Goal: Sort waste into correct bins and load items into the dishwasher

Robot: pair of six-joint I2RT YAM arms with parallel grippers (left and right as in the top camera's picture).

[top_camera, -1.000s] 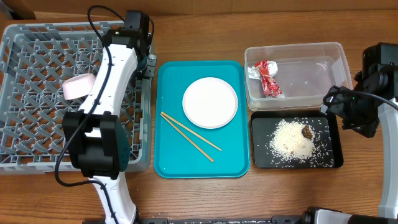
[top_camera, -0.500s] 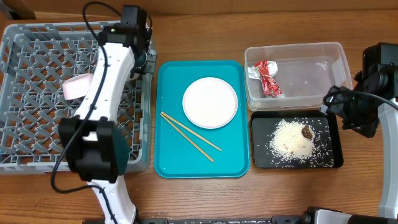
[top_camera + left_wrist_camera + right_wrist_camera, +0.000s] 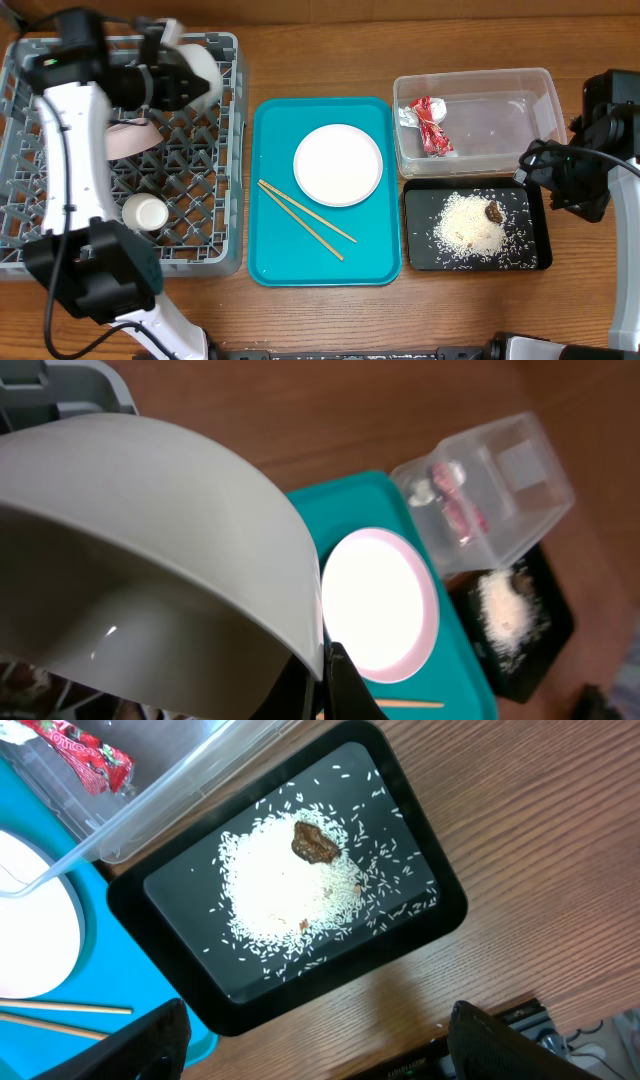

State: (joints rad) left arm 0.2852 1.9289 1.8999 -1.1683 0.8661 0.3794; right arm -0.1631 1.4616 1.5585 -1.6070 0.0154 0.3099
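Observation:
My left gripper [image 3: 180,80] is shut on the rim of the pale grey-green bowl [image 3: 200,72] and holds it tilted over the back of the grey dish rack [image 3: 60,250]. In the left wrist view the bowl [image 3: 150,550] fills the left side, with the fingers [image 3: 326,682] pinching its edge. A pink dish [image 3: 128,140] and a small white cup [image 3: 146,212] sit in the rack. The white plate [image 3: 338,165] and chopsticks [image 3: 305,218] lie on the teal tray [image 3: 375,260]. My right gripper [image 3: 320,1050] is open and empty above the table by the black tray [image 3: 420,925].
The clear tub [image 3: 500,95] holds the red-and-silver wrapper [image 3: 428,125]. The black tray [image 3: 535,255] holds white rice [image 3: 465,228] and a brown scrap [image 3: 494,212]. The right arm [image 3: 580,180] hangs at the table's right edge.
My left gripper has risen and tilted over the rack, and the bowl now shows in it. The cup in the rack is uncovered. The right arm has not moved.

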